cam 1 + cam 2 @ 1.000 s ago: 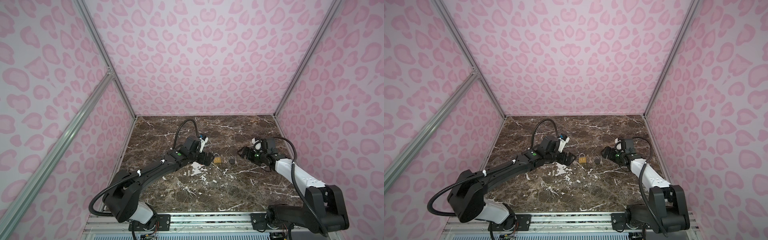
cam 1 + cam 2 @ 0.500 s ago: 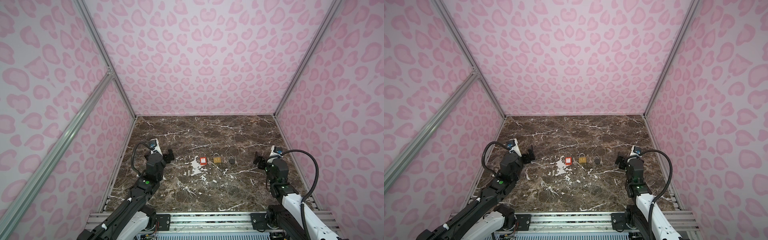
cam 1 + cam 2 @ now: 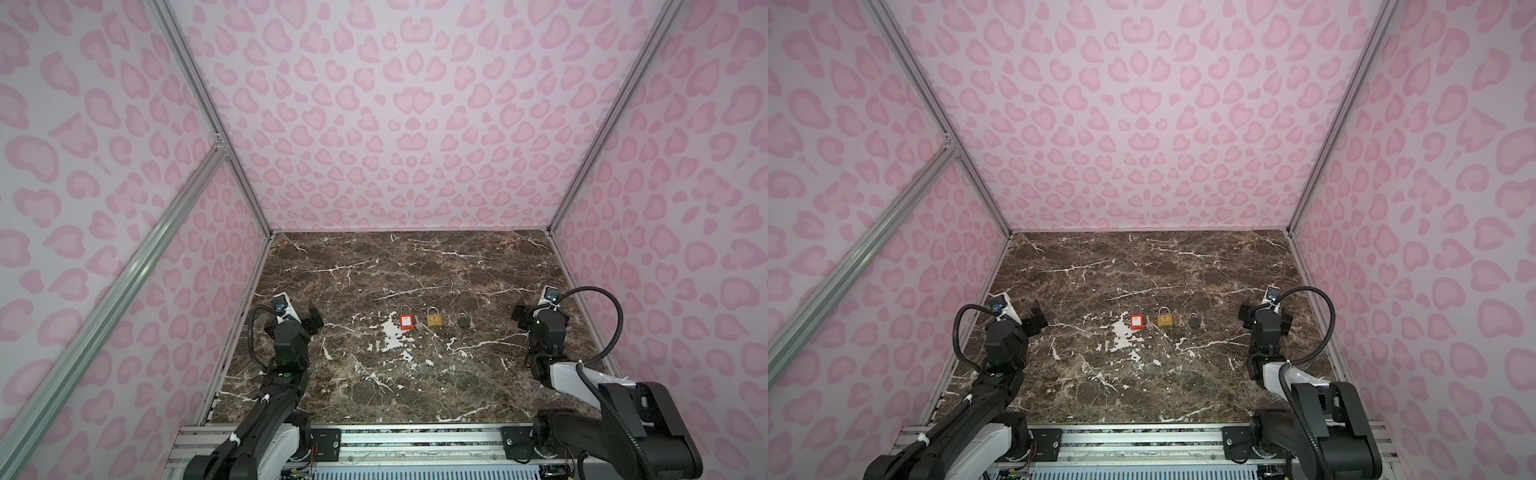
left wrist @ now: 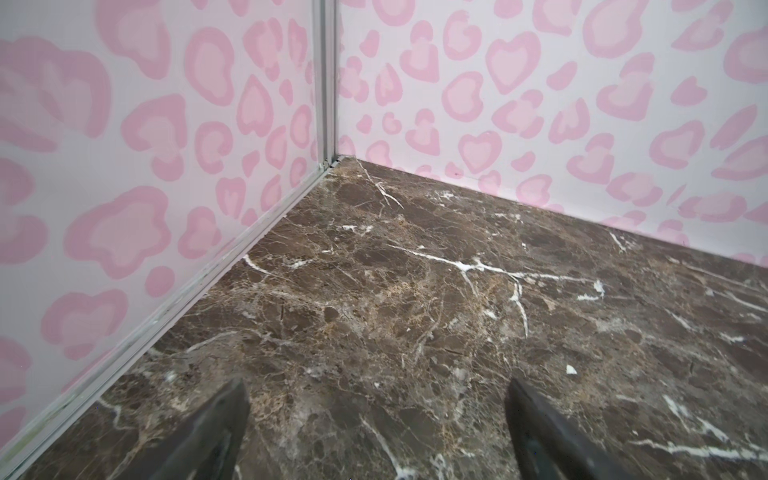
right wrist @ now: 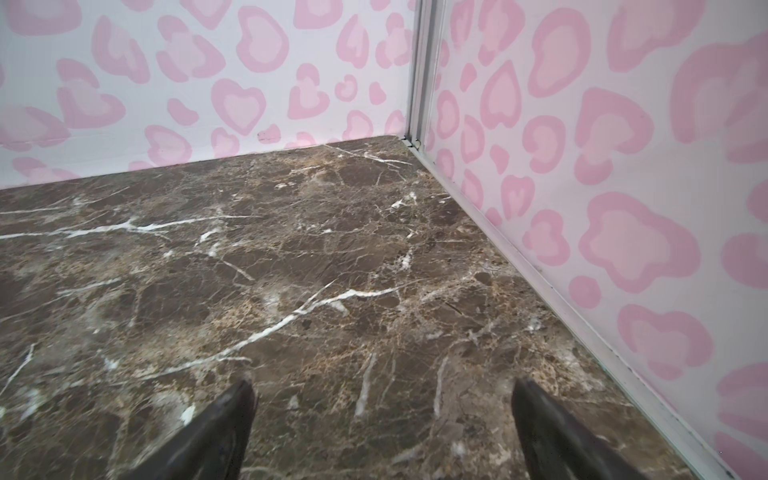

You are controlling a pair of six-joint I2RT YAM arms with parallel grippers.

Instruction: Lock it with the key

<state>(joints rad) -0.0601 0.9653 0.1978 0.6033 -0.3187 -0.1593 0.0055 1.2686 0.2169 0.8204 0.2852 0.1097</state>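
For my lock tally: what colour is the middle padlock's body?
The middle padlock is brass-gold, clearest in a top view.

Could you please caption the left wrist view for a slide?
Open left tool above marble tabletop, facing the wall corner.

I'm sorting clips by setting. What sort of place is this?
Probably a purpose-built robot test cell, not a home or workshop: pink patterned wall panels on aluminium framing enclose a marble-look tabletop, a left arm and right arm sit on a front rail, and padlocks lie in a row.
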